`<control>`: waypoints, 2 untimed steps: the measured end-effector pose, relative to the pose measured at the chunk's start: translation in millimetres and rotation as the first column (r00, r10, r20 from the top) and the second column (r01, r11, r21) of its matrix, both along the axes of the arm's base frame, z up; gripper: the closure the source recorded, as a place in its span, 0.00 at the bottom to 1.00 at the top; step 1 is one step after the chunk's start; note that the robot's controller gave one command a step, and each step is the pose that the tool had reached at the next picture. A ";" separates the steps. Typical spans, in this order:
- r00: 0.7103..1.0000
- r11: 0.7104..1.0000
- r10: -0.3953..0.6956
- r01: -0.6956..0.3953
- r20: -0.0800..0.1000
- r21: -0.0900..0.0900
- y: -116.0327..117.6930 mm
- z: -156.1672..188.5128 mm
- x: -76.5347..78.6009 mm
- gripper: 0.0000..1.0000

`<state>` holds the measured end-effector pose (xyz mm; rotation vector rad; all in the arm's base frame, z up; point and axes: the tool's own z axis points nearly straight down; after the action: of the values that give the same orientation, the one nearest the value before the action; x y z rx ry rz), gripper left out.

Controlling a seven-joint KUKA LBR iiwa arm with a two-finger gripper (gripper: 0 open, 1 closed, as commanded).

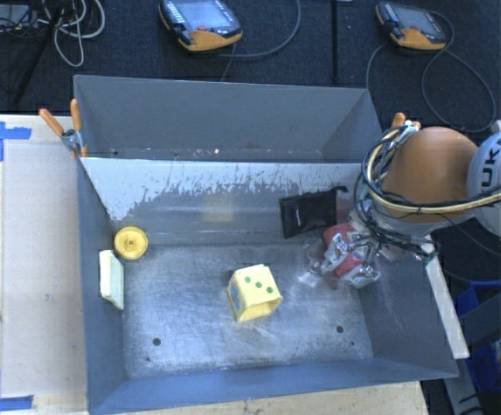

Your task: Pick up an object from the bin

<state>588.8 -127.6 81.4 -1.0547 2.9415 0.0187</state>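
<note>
Reaching into the bin [224, 124] from its right side, the arm bends down over the right wall. Its rounded orange wrist cover [430, 173] sits above that wall near the far right corner. A bundle of looped cables [378, 169] wraps the side of the cover that faces the bin. Below the cover, the gripper [343, 268] points down and toward the bin's middle, low over the floor close to the right wall.

Gripper state: cannot tell whether open or closed, because the metal parts at its tip overlap and no gap can be read. A small red thing [351, 262] shows among those parts, on or just above the floor at the right side. Cannot tell whether it is gripped or merely lies beneath.

Nearest neighbour: a flat black piece [309, 213], tilted, at the foot of the far wall just beyond the gripper. Contact with the gripper is not clear.

Toward the middle of the floor is a yellow die with green dots [254, 293], standing apart from the gripper with one corner turned toward the near wall.

Well apart, at the left side:
- a yellow round disc [131, 243] near the far left corner of the floor
- a pale block [112, 278] just beside the disc, against the left wall
</note>
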 end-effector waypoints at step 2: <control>1.000 1.000 0.000 0.000 0.000 0.000 0.3 1.2 -0.1 1.00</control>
<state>588.7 -127.3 82.6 -1.0549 2.9414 0.0189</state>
